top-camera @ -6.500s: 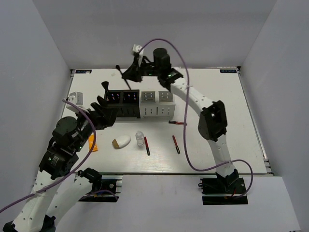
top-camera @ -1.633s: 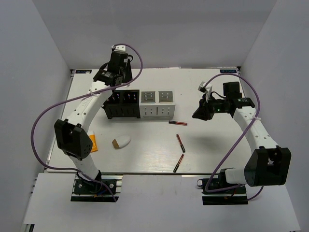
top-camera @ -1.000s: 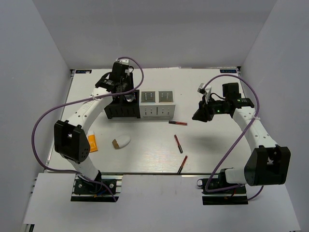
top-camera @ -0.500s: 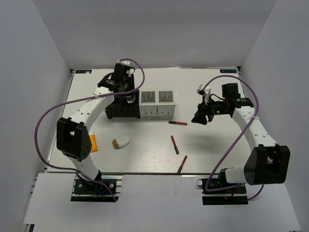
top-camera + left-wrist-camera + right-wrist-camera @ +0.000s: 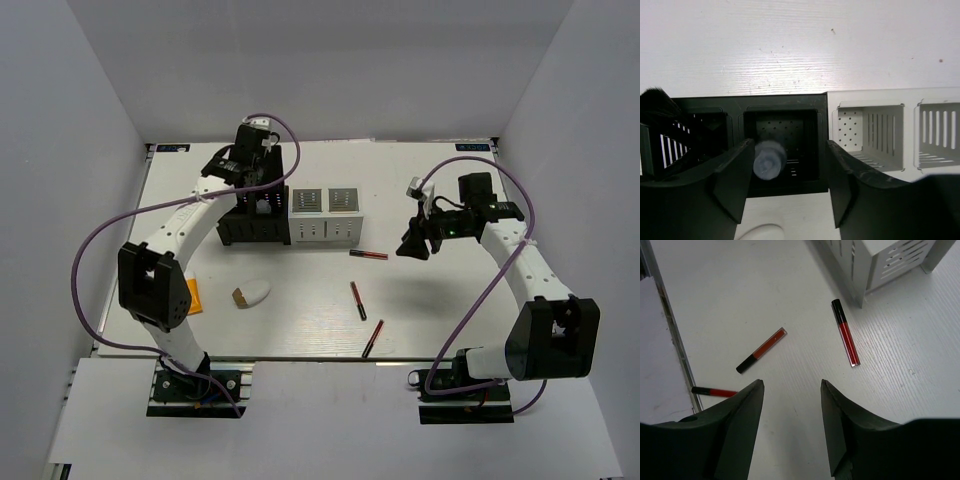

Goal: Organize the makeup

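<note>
Bench [image 5: 450, 300]: white, grey walls on three sides, arm bases at the near edge.
Organizers: black organizer [image 5: 255, 232] and white organizer [image 5: 325, 230], touching side by side toward the far left.
Left gripper [image 5: 788, 147]: over the black organizer; jaws apart, clamping nothing.
Right gripper [image 5: 791, 385]: above bare bench to the right of the white organizer; jaws apart, empty.
Brush [image 5: 657, 100]: bristles up in the black organizer's left compartment.
Sponge [image 5: 253, 294]: lying on the bench in front of the black organizer, with the orange tube [image 5: 192, 297] near its left.
Sticks: all loose on the bench. First stick [image 5: 845, 333] just beside the white organizer's corner, second stick [image 5: 761, 350] mid-bench, third stick [image 5: 714, 390] near the front edge.
Stick risk: slim, likely to roll; a nudging jaw could send the third stick off the edge.
Bottle [image 5: 769, 159]: blurred, cap toward the camera, between the parted jaws at the mouth of the black organizer's second compartment; cannot tell if seated.
Bottle risk: if leaning, a rising jaw could catch and tip it out.
</note>
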Tool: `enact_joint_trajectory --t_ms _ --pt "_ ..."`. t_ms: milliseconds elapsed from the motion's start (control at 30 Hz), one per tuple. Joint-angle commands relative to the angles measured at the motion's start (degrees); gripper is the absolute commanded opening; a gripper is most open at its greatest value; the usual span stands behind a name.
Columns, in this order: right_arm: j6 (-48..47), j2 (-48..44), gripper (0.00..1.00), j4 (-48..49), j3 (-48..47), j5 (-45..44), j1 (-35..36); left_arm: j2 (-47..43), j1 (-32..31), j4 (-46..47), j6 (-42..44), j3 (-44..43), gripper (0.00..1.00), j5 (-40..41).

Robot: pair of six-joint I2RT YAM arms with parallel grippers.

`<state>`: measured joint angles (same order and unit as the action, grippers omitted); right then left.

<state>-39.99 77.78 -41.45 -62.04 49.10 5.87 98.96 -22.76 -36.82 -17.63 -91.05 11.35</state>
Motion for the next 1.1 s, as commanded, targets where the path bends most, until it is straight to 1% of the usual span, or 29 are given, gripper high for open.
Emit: enact_joint_trajectory --t_ms 0,67,100,133,167,200,233,267,300,333,367,400,433,467,500,533,567,667,733,767,833,867,933,1067 --pt "-6.31 0.27 0.54 -4.59 -2.21 3.98 0.20 -3.76 -0.53 1.31 -0.39 -3.78 0.66 -1.07" --pt "-14.38 0.27 0.49 -9.07 -2.30 6.78 0.28 -5.17 -0.53 1.92 -0.30 -5.02 0.59 -2.82" --pt "-17.98 0.18 0.46 -10.74 -2.21 7.67 0.37 -7.01 -1.05 2.36 -0.30 -5.02 0.45 -3.61" --pt "-23.94 0.36 0.39 -12.58 -1.77 8.81 0.55 -8.24 -1.05 3.32 -0.13 -4.50 0.36 -4.75" --pt "-27.56 0.27 0.35 -16.17 -1.51 9.51 0.90 -9.47 -1.05 3.85 -0.21 -3.62 0.29 -7.29" --pt "-31.95 0.53 0.32 -18.55 -1.24 9.87 1.42 -12.53 -1.05 4.56 -0.21 -2.48 0.23 -8.79" --pt "-35.74 0.62 0.27 -20.23 -0.81 9.52 1.86 -14.30 -1.05 5.08 -0.21 -1.08 0.13 -9.94" --pt "-40.56 0.53 0.26 -22.07 0.50 9.00 2.82 -16.23 -1.05 6.31 -0.21 2.59 0.11 -11.17" --pt "-42.61 0.45 0.26 -22.96 1.21 8.47 3.35 -17.99 -1.05 6.67 -0.30 4.54 0.09 -14.66" --pt "-44.72 0.44 0.26 -23.67 2.18 7.25 5.10 -21.84 -1.05 7.28 -0.65 6.82 0.09 -15.91" --pt "-49.52 0.18 0.28 -24.55 4.36 6.37 5.81 -23.79 -1.05 7.46 -0.83 11.37 0.11 -16.97" --pt "-51.40 -0.43 0.35 -24.99 5.52 4.62 6.52 -25.64 -1.05 7.55 -1.09 13.94 0.16 -18.72" --pt "-52.72 -0.52 0.38 -24.65 6.66 3.64 8.79 -29.48 -1.05 7.72 -2.49 16.58 0.30 -19.17" --pt "-54.56 -0.70 0.42 -24.38 8.50 2.68 9.68 -31.44 -1.05 7.73 -3.20 21.39 0.38 -19.44" --pt "-55.37 -0.87 0.49 -23.42 9.12 1.01 10.56 -33.11 -1.05 7.73 -3.99 23.61 0.45 -19.53" --pt "-55.81 -0.61 0.50 -22.80 9.57 0.30 13.09 -36.61 -1.05 7.47 -5.73 25.72 0.54 -19.35" --pt "-56.42 -0.44 0.51 -22.10 9.92 -0.49 14.07 -38.21 -1.05 7.38 -6.80 29.66 0.56 -19.18" --pt "-56.60 0.97 0.53 -18.41 10.80 -3.65 20.04 -43.65 -1.05 6.41 -10.49 34.25 0.58 -18.12" --pt "-56.17 2.55 0.53 -15.87 10.45 -5.06 22.07 -46.04 -1.05 5.88 -12.68 38.21 0.58 -17.16" --pt "-55.82 3.25 0.53 -15.07 10.10 -5.42 24.86 -47.87 -1.05 5.45 -13.39 39.44 0.58 -16.72" --pt "-54.94 5.18 0.53 -13.66 8.43 -6.03 26.73 -49.29 -1.05 4.48 -15.14 42.78 0.58 -15.75" --pt "-54.67 6.50 0.54 -13.22 7.82 -6.56 29.35 -50.00 -1.05 3.95 -15.50 43.84 0.57 -15.58" --pt "-54.58 7.73 0.54 -12.60 6.41 -7.18 31.65 -50.44 -1.05 2.72 -16.73 46.21 0.58 -15.40" --pt "-53.88 10.37 0.51 -11.11 5.53 -8.23 36.05 -51.67 -1.05 2.63 -18.76 49.21 0.57 -15.84"
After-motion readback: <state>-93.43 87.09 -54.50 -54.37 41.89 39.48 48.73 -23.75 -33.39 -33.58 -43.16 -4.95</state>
